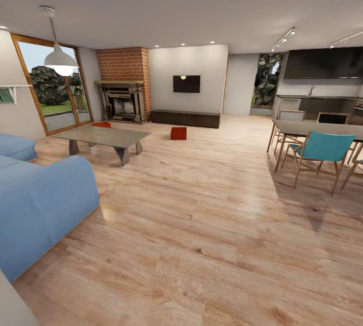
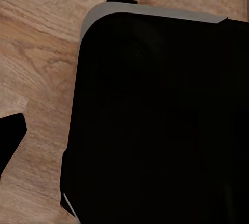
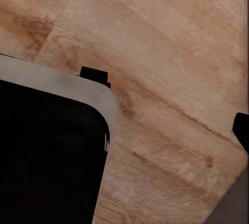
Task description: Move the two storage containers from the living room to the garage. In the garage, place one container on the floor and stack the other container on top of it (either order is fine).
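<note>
Light wood planks (image 1: 201, 225) run across the living room ahead of us. One storage container (image 1: 178, 133) sits on the floor just in front of the long dark bench (image 1: 185, 118) under the TV (image 1: 186, 83); the other storage container (image 1: 102, 124) lies left of the bench, behind the low coffee table (image 1: 103, 137). Both arms' jaws stand open.

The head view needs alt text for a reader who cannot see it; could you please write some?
Two orange-red storage containers sit across a living room's wood floor: one on the floor before the dark bench, one behind the low coffee table. Blue sofa at left, dining chairs at right.
</note>
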Tool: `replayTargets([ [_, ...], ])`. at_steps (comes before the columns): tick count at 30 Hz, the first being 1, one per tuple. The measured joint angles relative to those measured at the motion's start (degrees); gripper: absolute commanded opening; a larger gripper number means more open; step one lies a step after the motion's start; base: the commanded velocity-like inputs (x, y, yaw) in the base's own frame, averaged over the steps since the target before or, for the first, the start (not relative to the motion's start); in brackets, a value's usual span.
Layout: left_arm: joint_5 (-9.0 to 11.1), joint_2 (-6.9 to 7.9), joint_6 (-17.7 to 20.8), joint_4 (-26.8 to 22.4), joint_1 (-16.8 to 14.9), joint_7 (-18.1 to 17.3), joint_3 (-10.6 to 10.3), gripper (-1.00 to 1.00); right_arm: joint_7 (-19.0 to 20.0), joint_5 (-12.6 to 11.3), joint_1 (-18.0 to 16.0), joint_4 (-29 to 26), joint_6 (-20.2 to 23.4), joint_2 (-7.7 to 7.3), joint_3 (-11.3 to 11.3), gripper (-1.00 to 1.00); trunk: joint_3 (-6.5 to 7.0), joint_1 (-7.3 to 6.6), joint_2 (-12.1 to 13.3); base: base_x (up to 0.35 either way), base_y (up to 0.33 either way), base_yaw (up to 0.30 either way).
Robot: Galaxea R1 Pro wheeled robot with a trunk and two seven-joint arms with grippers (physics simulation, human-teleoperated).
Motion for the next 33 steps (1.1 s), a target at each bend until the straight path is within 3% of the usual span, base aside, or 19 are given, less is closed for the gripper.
replayTargets([
  [33, -0.01, -0.09, -0.02, 0.04, 0.00, -0.07, 0.01, 1.00, 0.00, 0.00, 0.00, 0.00, 0.09, -0.02, 0.09, 1.00, 0.00, 0.00, 0.00, 0.327, 0.000, 0.000],
])
